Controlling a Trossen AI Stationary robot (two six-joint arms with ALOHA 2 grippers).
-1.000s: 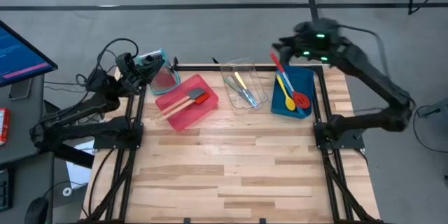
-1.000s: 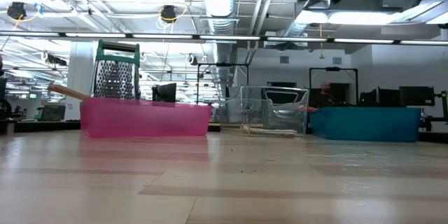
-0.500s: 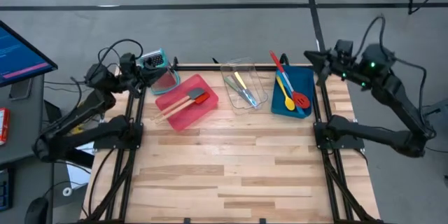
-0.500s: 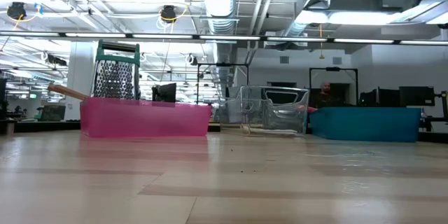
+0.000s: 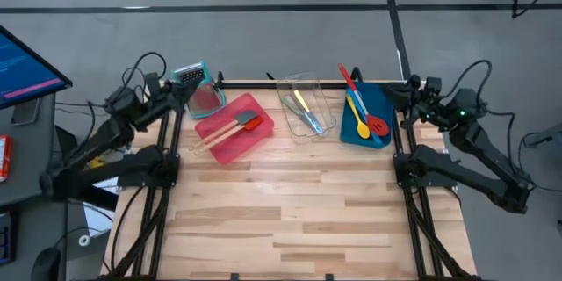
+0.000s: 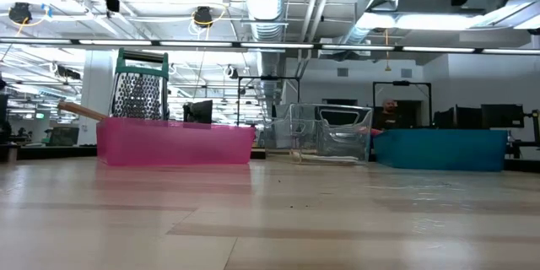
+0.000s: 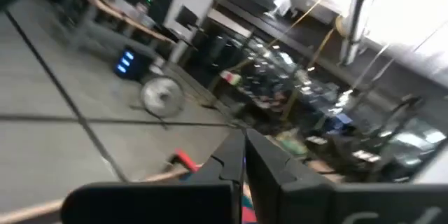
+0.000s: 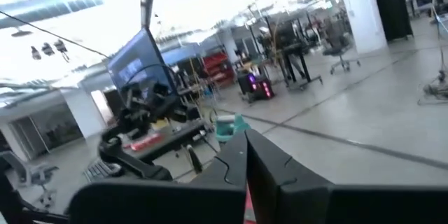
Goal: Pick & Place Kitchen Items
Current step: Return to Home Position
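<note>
A red wooden-handled spatula (image 5: 239, 126) lies in the red tray (image 5: 219, 147). A yellow-handled utensil (image 5: 300, 101) and a grey-teal one (image 5: 309, 120) lie in the clear tray (image 5: 323, 97). A yellow spoon (image 5: 359, 118) and a red spoon (image 5: 376, 125) lie in the blue tray (image 5: 383, 98); the red handle sticks out over its far rim. My left gripper (image 5: 180, 90) is shut and empty beside the grater, at the table's far left corner; its fingers meet in the left wrist view (image 7: 243, 143). My right gripper (image 5: 393, 95) is shut and empty just right of the blue tray (image 8: 245, 143).
A teal-topped box grater (image 5: 200, 90) stands behind the red tray at the far left. The three trays line the table's far edge. The near wooden tabletop (image 5: 281, 219) is bare. A monitor (image 5: 26, 66) stands off the table's left.
My right gripper has drawn back from above the blue tray's far end toward the table's right edge. My left arm has come down a little and turned, still beside the grater. The trays and utensils have kept still.
</note>
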